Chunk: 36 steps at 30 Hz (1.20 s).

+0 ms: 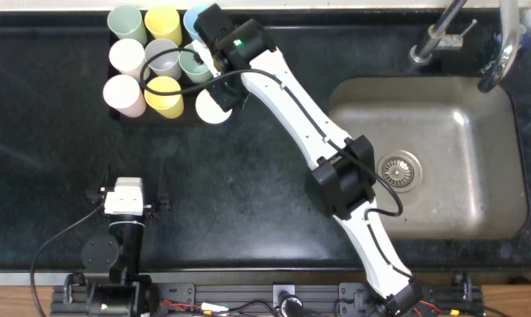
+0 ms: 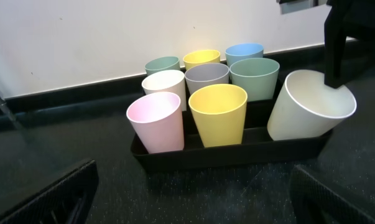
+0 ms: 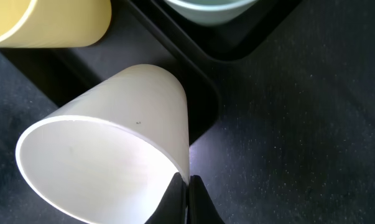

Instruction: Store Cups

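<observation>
Counter (image 1: 247, 220): black, speckled, carrying all items. Sink (image 1: 459, 114): steel basin set into the counter's right side, drain in its floor, faucet (image 1: 441, 35) at its far edge. Right arm (image 1: 291, 97): white and black, reaching from the bottom right across the middle to the tray. Left arm (image 1: 115, 255): folded low at the near left, well apart from the tray. Tray (image 2: 237, 155): black, shallow, at the far left of the counter, against the wall. Cups standing upright in the tray, eight: pink cup (image 2: 155, 121) and yellow cup (image 2: 218, 115) in the near row; cream cup (image 2: 164, 87), grey cup (image 2: 206, 76) and green cup (image 2: 254, 76) in the middle row; a second green, a second yellow and a blue cup (image 2: 244, 51) in the far row. White cup (image 2: 305, 109): tilted at the right end of the near row, base down inside the tray's corner, mouth leaning outward past the tray's edge; whether the base touches the tray floor cannot be told. Right gripper (image 3: 187, 190): fingers pressed together on the white cup's rim, pinching its wall. Left gripper (image 2: 196, 196): fingers spread wide, holding nothing, facing the tray.
</observation>
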{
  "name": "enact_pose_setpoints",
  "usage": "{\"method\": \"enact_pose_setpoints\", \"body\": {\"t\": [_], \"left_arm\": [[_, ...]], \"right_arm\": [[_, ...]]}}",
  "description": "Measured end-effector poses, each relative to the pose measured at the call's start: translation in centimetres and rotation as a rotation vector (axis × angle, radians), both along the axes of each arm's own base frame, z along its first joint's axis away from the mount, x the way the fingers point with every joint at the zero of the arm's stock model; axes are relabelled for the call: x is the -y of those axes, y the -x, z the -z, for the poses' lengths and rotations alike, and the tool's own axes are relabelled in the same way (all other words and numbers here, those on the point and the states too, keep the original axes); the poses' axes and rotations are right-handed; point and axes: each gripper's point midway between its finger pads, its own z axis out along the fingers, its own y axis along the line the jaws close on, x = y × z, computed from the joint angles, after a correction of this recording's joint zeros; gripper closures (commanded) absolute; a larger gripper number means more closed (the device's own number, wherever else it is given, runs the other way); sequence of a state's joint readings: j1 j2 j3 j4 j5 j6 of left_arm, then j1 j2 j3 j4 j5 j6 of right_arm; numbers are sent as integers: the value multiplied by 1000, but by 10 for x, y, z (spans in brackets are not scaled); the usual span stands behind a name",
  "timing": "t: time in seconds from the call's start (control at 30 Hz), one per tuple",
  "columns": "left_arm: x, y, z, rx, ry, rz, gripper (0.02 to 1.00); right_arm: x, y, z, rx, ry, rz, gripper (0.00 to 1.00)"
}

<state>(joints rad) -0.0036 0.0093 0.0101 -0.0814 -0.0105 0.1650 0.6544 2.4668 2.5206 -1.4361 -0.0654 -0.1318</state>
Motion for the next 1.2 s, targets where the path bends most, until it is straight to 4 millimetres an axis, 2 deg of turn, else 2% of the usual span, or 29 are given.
{"method": "enact_pose_setpoints", "body": {"t": [0.13, 0.17, 0.27, 0.3, 0.77, 0.83, 0.9, 0.93, 1.0, 1.13, 1.2], "left_arm": [[0, 0, 0, 0, 0, 0, 18], [0, 0, 0, 0, 0, 0, 18], [0, 0, 0, 0, 0, 0, 18], [0, 0, 0, 0, 0, 0, 18], [0, 0, 0, 0, 0, 0, 18], [0, 0, 0, 0, 0, 0, 18], [0, 0, 0, 0, 0, 0, 18], [0, 0, 0, 0, 0, 0, 20], [0, 0, 0, 0, 0, 0, 18], [0, 0, 0, 0, 0, 0, 18], [0, 0, 0, 0, 0, 0, 18]], "right_arm": [[0, -1, 3, -2, 5, 1, 930], [0, -1, 3, 0, 4, 1, 787], [-1, -3, 3, 8, 0, 0, 130], [-1, -4, 3, 10, -1, 1, 3], [-4, -12, -2, 42, -23, 5, 5], [0, -20, -12, 63, -40, 37, 5], [14, -30, -33, 96, -55, 99, 5], [25, -33, -46, 113, -60, 133, 3], [58, -37, -80, 139, -68, 218, 3], [160, -15, -143, 121, -22, 437, 3], [202, -17, -163, 176, -4, 538, 5]]}}
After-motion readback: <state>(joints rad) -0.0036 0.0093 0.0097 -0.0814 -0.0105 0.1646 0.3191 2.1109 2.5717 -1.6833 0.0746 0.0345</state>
